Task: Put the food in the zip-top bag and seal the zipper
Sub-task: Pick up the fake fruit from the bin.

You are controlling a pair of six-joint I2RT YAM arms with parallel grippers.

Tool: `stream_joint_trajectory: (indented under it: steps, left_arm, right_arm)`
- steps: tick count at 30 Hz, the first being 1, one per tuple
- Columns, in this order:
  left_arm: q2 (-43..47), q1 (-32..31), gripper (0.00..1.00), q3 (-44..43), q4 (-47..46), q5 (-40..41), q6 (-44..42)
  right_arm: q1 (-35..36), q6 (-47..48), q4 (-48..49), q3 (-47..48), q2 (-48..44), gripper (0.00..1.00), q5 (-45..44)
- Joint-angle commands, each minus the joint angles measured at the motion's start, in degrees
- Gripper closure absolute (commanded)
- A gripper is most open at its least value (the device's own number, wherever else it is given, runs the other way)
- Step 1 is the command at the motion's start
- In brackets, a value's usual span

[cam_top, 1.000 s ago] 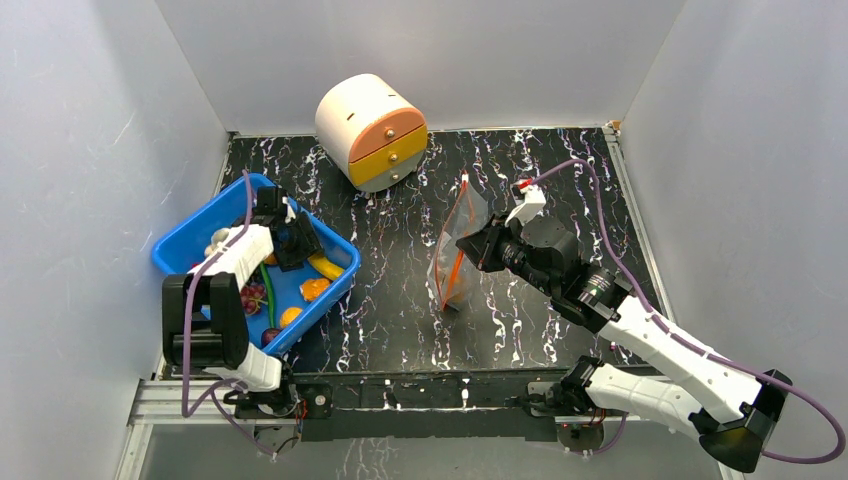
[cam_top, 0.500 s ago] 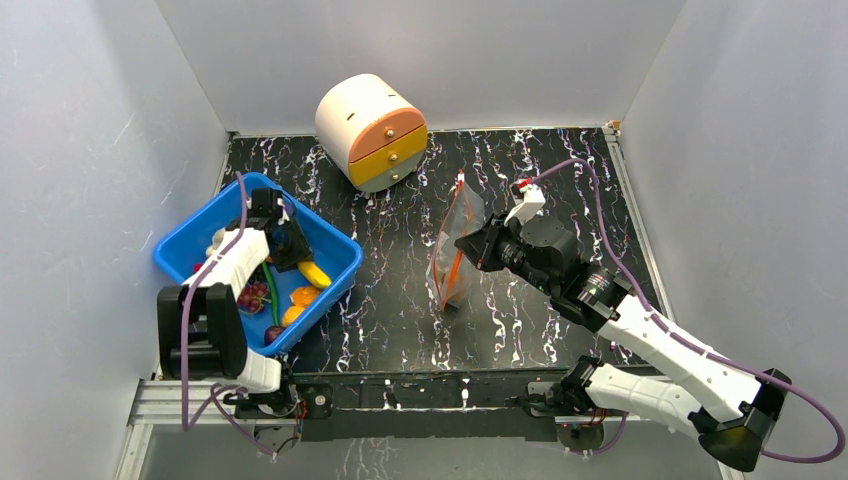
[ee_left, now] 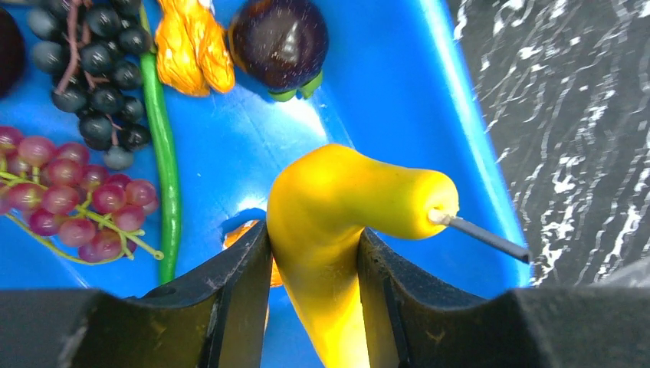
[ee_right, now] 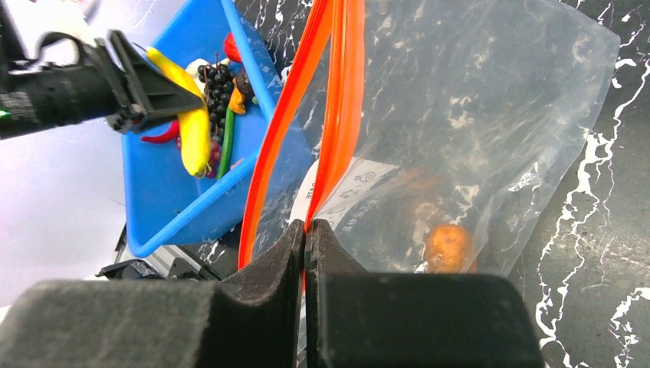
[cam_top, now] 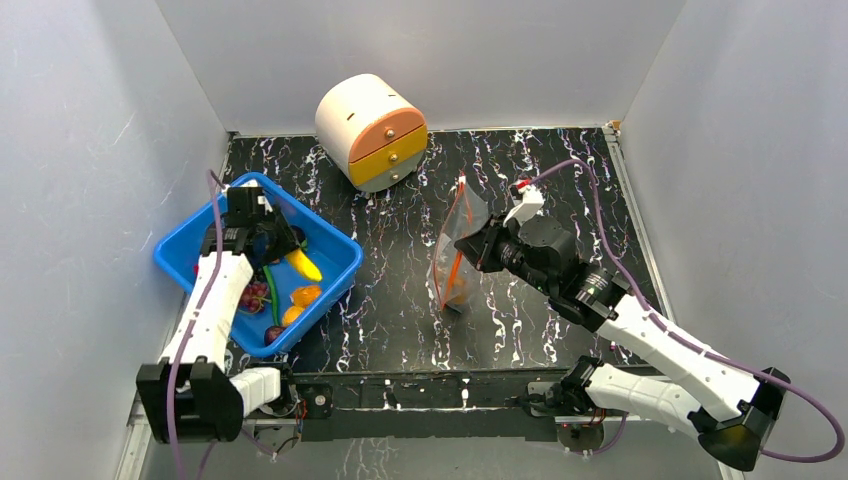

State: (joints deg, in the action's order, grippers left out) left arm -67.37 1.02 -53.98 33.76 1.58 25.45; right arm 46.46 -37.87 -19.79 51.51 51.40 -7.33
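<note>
My left gripper (ee_left: 313, 253) is shut on the yellow banana (ee_left: 345, 211) and holds it above the blue bin (cam_top: 335, 252); the banana also shows in the top view (cam_top: 302, 264). My right gripper (ee_right: 306, 230) is shut on one red-orange zipper strip (ee_right: 345, 92) of the clear zip-top bag (ee_right: 475, 130), holding it upright with its mouth open, at mid table (cam_top: 458, 245). An orange fruit (ee_right: 448, 245) lies inside the bag. Dark grapes (ee_left: 96, 57), red grapes (ee_left: 69, 203), a green bean (ee_left: 162, 165), an orange piece (ee_left: 192, 46) and a dark purple fruit (ee_left: 280, 38) lie in the bin.
A cream round drawer box with orange and yellow drawers (cam_top: 372, 130) stands at the back. The bin sits at the left by the side wall. White walls close in the black marbled table (cam_top: 560, 180).
My left arm has drawn back toward the left and lifted the banana up off the bin floor. The right arm and the bag have barely moved.
</note>
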Motion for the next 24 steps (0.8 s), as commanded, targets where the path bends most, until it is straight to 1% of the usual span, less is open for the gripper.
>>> stream_joint_trajectory:
  steps: [1,4,7,10,13,14,17,19,21,24]
  left_arm:
    - [5.9,0.0,0.81,-5.2,3.6,0.6,-1.9]
    - [8.3,0.0,0.81,-7.8,4.0,-3.2,-1.8]
    - [10.2,0.0,0.8,-10.6,2.6,-12.0,-1.8]
    - [12.3,0.0,0.8,-11.9,-1.1,-21.5,-0.2]
    - [14.8,0.0,0.79,-13.1,-4.1,-26.2,3.2]
    - [15.0,0.0,0.78,-13.7,-5.2,-29.0,3.3]
    - [14.1,-0.6,0.79,-15.8,-6.8,-35.7,4.1]
    - [14.4,-0.8,0.81,-13.8,-11.5,-41.8,7.4]
    - [14.8,-0.8,0.81,-10.8,-18.7,-47.8,12.5]
    - [16.0,-1.1,0.81,-5.3,-30.4,-53.0,20.6]
  right_arm:
    - [0.2,-0.7,2.0,0.9,1.6,1.0,1.9]
    - [0.1,-0.1,0.8,1.2,2.7,1.0,0.5]
    - [0.1,-0.3,1.9,1.2,3.0,1.0,1.3]
    - [0.1,-0.6,2.4,2.5,4.1,1.0,3.0]
    - [0.1,-0.9,2.6,3.4,5.5,1.0,4.6]
    - [0.1,-0.9,2.6,3.6,5.8,1.0,4.7]
    - [0.1,-1.6,3.2,3.7,5.9,1.0,5.2]
    - [0.1,-2.6,4.5,3.7,5.8,1.0,5.8]
    - [0.2,-3.4,6.5,3.3,6.1,1.0,6.5]
    - [0.1,-4.3,8.4,3.1,7.4,1.0,7.3]
